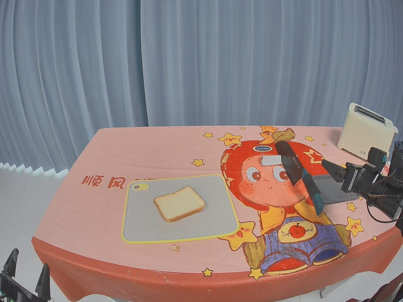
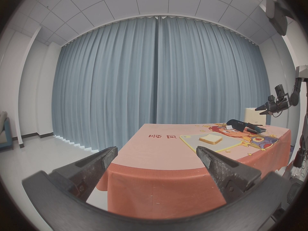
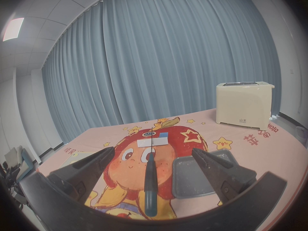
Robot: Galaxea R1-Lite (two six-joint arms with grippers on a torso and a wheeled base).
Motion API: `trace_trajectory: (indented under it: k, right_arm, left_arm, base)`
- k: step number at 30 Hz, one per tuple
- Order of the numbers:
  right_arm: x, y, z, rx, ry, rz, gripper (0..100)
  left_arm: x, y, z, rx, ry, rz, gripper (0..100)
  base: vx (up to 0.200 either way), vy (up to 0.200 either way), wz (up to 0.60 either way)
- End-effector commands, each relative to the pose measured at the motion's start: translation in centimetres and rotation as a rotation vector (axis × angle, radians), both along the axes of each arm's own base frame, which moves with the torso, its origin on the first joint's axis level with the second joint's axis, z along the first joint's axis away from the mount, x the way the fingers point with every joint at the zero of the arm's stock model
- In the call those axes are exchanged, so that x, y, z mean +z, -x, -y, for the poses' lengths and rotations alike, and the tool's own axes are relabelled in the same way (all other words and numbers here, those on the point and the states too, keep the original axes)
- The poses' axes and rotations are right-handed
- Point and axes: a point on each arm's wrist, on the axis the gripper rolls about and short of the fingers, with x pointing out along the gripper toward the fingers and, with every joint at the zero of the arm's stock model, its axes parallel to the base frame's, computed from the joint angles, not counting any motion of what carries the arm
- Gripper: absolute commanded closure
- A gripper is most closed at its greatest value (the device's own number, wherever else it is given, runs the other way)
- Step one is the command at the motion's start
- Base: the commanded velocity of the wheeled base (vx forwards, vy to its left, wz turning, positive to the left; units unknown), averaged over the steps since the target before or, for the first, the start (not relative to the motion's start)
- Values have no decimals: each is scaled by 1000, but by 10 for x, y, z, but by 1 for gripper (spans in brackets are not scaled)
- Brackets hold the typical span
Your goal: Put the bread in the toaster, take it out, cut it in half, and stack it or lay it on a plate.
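Head cam looked fwd & down from above, whole table [image 1: 126,156] in frame. L wrist cam sat low, off the near-left corner, well back, facing the curtain, toaster [image 2: 253,115] at far right. R wrist cam sat close over table's right side, facing the curtain [image 3: 160,64]. All 3 shared knife [image 1: 294,166] & toaster.

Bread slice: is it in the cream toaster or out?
Out. The uncut slice of white bread lies flat on the grey, yellow-rimmed cutting board, well apart from the cream toaster.
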Motion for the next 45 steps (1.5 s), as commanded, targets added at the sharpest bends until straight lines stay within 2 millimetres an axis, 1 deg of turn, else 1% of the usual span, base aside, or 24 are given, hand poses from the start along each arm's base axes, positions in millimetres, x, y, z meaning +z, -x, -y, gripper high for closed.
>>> trace_trajectory:
  k: [1,15,19,21,24,27,32,38,45]
  right_arm:
    - [8,-4,-4,7,-7,25,0]
    - [4,-29,-10,-5,2,4,0]
    - [-1,-41,-13,-5,6,-13,0]
    - [-5,-47,-14,-5,11,-29,0]
    - [-12,-51,-16,0,17,-51,0]
    - [-25,-61,-22,15,26,-93,0]
    - [-40,-68,-24,25,36,-144,0]
    - [-50,-71,-28,35,46,-175,0]
    - [-53,-74,-29,30,50,-184,0]
  left_arm:
    - [-5,-1,0,2,0,-12,0]
    - [-5,-1,0,2,0,-13,0]
    - [-5,-1,0,2,0,-12,0]
    - [-5,-1,0,2,2,-13,0]
    - [-5,-1,0,2,0,-13,0]
    - [-5,-1,0,2,2,-13,0]
    - [-5,-1,0,2,2,-13,0]
    - [-5,-1,0,2,0,-12,0]
    - [-5,-1,0,2,0,-12,0]
  base:
    - [0,0,0]
    - [0,0,0]
    - [0,0,0]
    - [0,0,0]
    - [0,0,0]
    - [0,0,0]
    - [0,0,0]
    - [0,0,0]
    - [0,0,0]
